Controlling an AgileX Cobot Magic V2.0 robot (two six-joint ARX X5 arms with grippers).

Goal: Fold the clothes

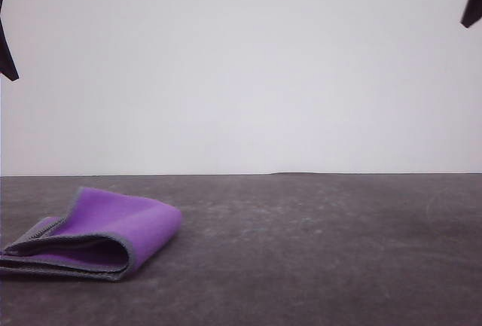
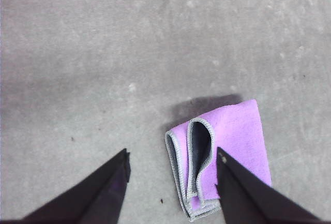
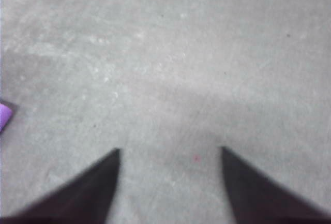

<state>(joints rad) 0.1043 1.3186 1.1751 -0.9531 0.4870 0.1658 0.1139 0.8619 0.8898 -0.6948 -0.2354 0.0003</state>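
The cloth (image 1: 98, 236) lies folded, purple face out, on the grey counter (image 1: 316, 258) at its front left. The left end effector (image 2: 172, 169) hangs above it, spread wide and holding nothing. The right end effector (image 3: 170, 164) is likewise wide over bare counter, empty.

The cloth (image 2: 227, 146) under my left arm looked soft and fleecy, with stitched grey edging; the table (image 1: 316, 251) was matt, mottled, faintly scuffed.
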